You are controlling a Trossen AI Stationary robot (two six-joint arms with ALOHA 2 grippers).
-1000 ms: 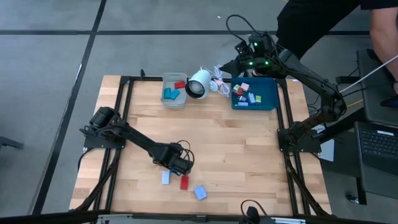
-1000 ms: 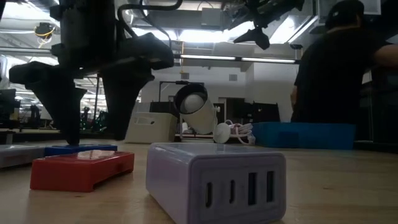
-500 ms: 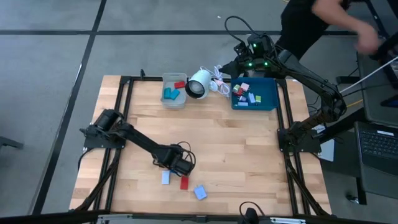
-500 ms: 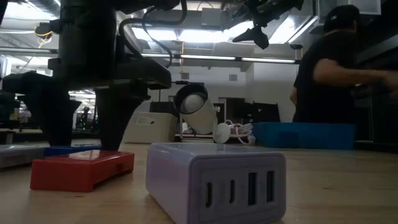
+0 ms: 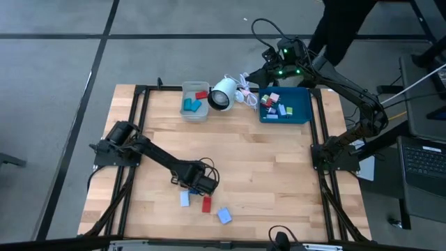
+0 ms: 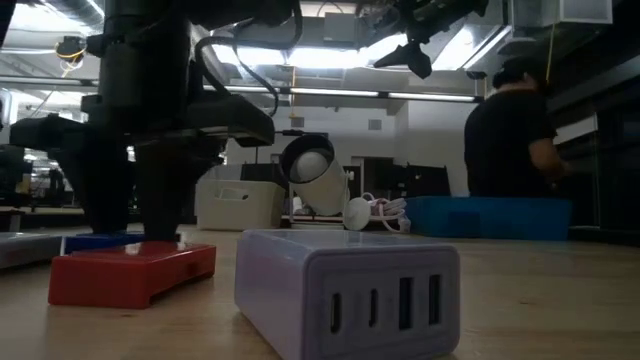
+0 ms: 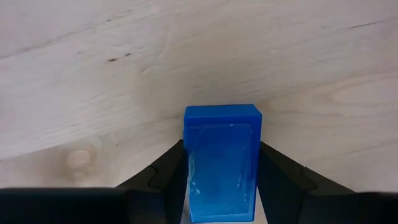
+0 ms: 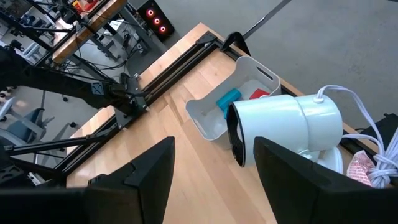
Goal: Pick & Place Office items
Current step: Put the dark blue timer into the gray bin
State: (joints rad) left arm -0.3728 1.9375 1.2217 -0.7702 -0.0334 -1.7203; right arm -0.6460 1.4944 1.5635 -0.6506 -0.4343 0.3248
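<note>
My left gripper (image 5: 200, 186) stands low over the table's near middle, shut on a blue block (image 7: 222, 162) that also shows in the low view (image 6: 100, 241). Beside it on the table lie a light-blue block (image 5: 185, 199), a red block (image 5: 207, 204) and a pale charger block (image 5: 224, 215). My right gripper (image 5: 268, 70) hangs open and empty, high over the table's far edge, its fingers wide apart in its wrist view (image 8: 214, 180). My left gripper pinches the blue block's two long sides (image 7: 189, 168) between its two fingers (image 7: 163, 177), coming from above and pointing down. The fingers lie across the block. The block lies flat with its underside on the table.
A grey bin (image 5: 196, 110) with red and teal pieces stands at the far middle. A white round lamp with a cord (image 5: 223, 93) lies beside it. A blue tray (image 5: 301, 104) with several pieces stands at the far right. A person stands beyond the far right corner.
My left gripper has shut its fingers onto the blue block, which stays on the table. The person behind the table has moved about.
</note>
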